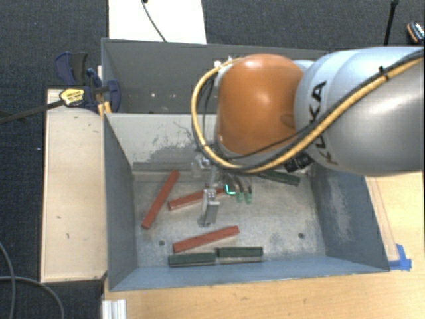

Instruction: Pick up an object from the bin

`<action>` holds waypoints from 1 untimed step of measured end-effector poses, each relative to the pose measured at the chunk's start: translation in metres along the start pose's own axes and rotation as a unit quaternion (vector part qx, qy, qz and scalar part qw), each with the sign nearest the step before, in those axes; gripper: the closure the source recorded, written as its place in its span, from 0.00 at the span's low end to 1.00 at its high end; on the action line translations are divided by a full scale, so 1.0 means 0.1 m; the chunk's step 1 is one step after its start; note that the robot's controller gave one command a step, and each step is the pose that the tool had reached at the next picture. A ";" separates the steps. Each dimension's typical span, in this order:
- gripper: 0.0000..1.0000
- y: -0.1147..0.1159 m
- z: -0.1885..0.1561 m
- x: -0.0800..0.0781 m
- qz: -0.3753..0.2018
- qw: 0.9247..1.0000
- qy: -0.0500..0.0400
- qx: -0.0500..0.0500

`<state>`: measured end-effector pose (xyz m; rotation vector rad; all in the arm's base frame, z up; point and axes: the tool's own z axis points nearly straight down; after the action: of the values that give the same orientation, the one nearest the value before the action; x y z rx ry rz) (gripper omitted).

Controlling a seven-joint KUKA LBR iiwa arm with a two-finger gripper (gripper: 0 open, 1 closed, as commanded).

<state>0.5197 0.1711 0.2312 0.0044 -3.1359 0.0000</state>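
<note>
My gripper (211, 211) hangs low over the middle of the bin floor, below the orange cover. It sits at the right end of a short red-brown bar (186, 203) that lies almost level. I cannot make out whether it touches the bar. A longer red-brown bar (160, 199) lies slanted just to the left. Another red-brown bar (206, 239) lies in front of the gripper, apart from it.
Two dark green bars (192, 260) (240, 251) lie end to end along the bin's front wall. Another dark green bar (280, 177) shows partly under the arm at the right. The arm and its cover hide the back middle of the bin.
</note>
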 end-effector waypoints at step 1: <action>0.00 0.16 -0.43 -0.32 -0.206 0.979 -0.007 0.000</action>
<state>0.5514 0.1873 0.2736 0.6529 -3.0815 -0.0020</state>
